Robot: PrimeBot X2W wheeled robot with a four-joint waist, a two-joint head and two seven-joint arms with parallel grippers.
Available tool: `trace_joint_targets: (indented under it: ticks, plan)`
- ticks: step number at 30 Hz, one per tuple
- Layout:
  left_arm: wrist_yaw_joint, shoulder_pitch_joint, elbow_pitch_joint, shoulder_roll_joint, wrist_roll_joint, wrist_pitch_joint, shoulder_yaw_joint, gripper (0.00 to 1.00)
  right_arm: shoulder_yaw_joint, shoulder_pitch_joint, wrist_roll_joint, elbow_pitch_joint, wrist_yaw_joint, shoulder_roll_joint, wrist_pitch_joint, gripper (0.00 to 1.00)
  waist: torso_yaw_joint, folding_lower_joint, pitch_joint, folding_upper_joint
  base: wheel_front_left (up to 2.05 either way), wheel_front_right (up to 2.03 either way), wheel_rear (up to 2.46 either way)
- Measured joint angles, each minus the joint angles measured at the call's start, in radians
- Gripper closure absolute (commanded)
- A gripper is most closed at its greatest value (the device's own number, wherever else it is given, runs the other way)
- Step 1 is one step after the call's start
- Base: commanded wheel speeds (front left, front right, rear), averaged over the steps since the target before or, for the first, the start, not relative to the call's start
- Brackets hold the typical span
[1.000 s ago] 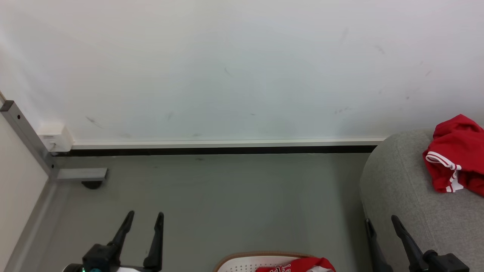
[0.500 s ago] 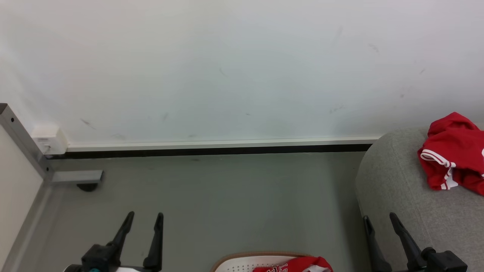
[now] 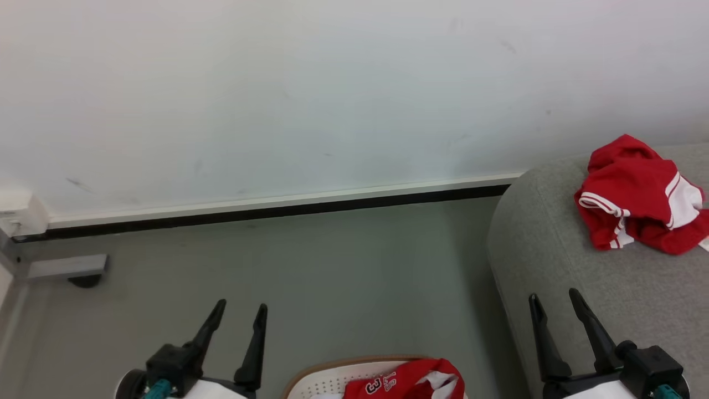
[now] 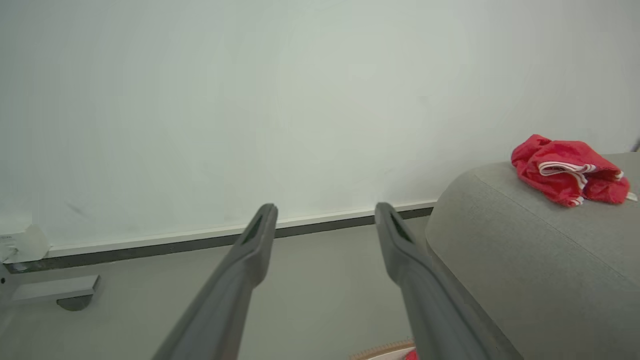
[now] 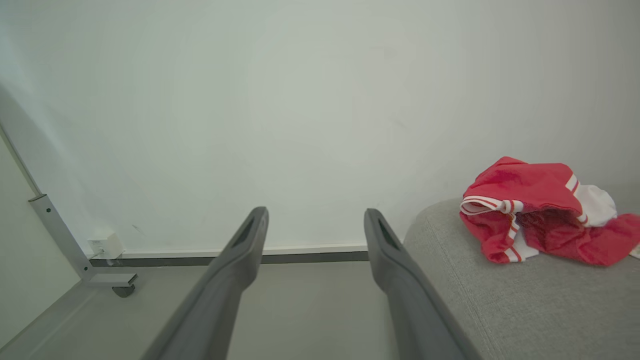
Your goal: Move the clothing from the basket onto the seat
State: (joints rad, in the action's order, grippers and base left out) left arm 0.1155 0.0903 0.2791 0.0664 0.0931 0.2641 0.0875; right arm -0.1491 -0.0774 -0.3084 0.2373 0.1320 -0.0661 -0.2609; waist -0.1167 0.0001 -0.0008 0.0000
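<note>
A crumpled red garment [image 3: 637,197] with white panels and stripes lies on the grey seat [image 3: 559,266] at the right; it is also in the left wrist view [image 4: 567,170] and right wrist view [image 5: 540,217]. At the bottom edge the white perforated basket [image 3: 324,382] with its tan rim holds another red garment [image 3: 404,382] bearing a number. My left gripper [image 3: 241,310] is open and empty over the floor, left of the basket. My right gripper [image 3: 554,299] is open and empty beside the seat's rounded edge.
A white wall with a white-and-black skirting [image 3: 277,208] runs across the back. A grey metal frame foot with a caster [image 3: 72,269] and a small white box [image 3: 19,213] sit at the far left. The grey floor [image 3: 343,277] lies between the grippers.
The whole head view has shifted: the camera has turned right, so the seat and garment sit further left and higher. The grippers keep their open pose.
</note>
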Motion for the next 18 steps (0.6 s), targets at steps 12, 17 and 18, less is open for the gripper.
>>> trace_joint_targets:
  ticks: [12,17,18]
  plan:
    - [0.013,0.1,0.067,0.023,0.02,0.0,0.094,0.0,-0.024,-0.144,0.012,-0.011,0.0,-0.003,0.0,0.0,-0.126,0.0001,0.141,0.0,0.0,0.0,0.0]
    - [0.016,0.154,0.142,0.06,0.035,0.0,0.184,0.0,-0.016,-0.195,0.018,-0.037,0.0,0.0,0.0,0.0,-0.171,0.0002,0.219,0.0,0.0,0.0,0.0]
    - [0.016,0.168,0.16,0.069,0.041,0.0,0.203,0.0,-0.014,-0.206,0.018,-0.047,0.0,0.001,0.0,0.0,-0.18,0.0002,0.235,0.0,0.0,0.0,0.0]
